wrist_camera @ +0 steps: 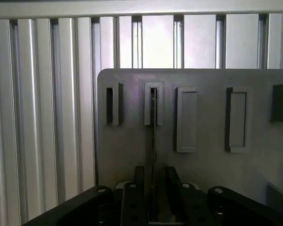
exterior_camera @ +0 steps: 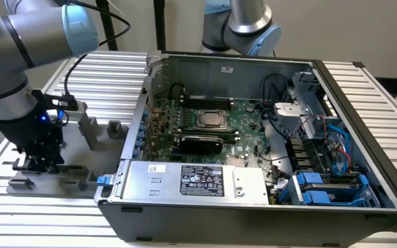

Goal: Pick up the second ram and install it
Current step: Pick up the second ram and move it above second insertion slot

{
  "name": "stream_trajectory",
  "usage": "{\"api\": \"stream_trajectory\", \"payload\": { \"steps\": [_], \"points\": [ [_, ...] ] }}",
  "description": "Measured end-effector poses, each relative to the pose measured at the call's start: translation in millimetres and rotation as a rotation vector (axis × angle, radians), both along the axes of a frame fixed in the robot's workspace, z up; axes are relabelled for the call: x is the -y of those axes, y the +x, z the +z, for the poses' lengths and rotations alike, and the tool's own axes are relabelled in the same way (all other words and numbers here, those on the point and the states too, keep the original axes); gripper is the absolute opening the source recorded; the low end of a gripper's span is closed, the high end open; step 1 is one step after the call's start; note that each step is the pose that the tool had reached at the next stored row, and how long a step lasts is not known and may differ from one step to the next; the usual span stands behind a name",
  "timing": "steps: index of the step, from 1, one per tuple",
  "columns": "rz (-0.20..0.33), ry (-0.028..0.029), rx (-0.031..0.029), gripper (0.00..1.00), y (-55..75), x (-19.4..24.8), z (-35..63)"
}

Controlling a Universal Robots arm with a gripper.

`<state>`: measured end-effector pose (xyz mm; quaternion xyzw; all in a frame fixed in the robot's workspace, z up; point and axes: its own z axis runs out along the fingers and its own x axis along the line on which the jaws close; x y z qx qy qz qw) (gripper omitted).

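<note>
second ram [wrist_camera: 153,141] stands on its thin edge on the grey fixture plate [wrist_camera: 203,179], so in the wrist view you see it only as a narrow dark line. one end sits in a slotted block [wrist_camera: 153,94], and the stick runs from there back between the gripper [wrist_camera: 155,175] fingers [wrist_camera: 139,188].

starting at the exterior view's left, you have the arm [exterior_camera: 19,46] bent down over the slatted aluminium table [exterior_camera: 109,72], with the gripper low over the near end of the fixture plate. its hand is released: the two fingers straddle the ram, one on each side, and the wrist view shows a slim gap between each finger and the stick, so nothing is grasped.

in the wrist view, another slotted block [wrist_camera: 113,104] is on one side of the ram's block, and two wider blocks [wrist_camera: 186,120] are on the other.

further right in the exterior view, just beside the plate, the open computer case [exterior_camera: 254,217] lies on its side. the motherboard [exterior_camera: 205,111] is flat inside it and the power supply [exterior_camera: 192,181] runs along the near wall. a second arm [exterior_camera: 243,26] rises behind the case. at the exterior view's right, blue drive caddies [exterior_camera: 322,188] sit in the near corner of the case.
</note>
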<state>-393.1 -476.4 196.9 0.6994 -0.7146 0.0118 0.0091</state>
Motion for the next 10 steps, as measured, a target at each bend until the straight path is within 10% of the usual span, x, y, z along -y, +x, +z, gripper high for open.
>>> {"api": "stream_trajectory", "payload": {
  "steps": [8, 9, 10],
  "points": [
    [0.000, 0.0000, -0.0001, 1.00, -0.4, -0.5, -1.3],
    [0.000, -0.0001, -0.0002, 0.00, -0.4, -0.4, -1.3],
    [0.000, -0.0001, -0.0002, 0.00, -0.4, -0.4, -1.5]
  ]
}}
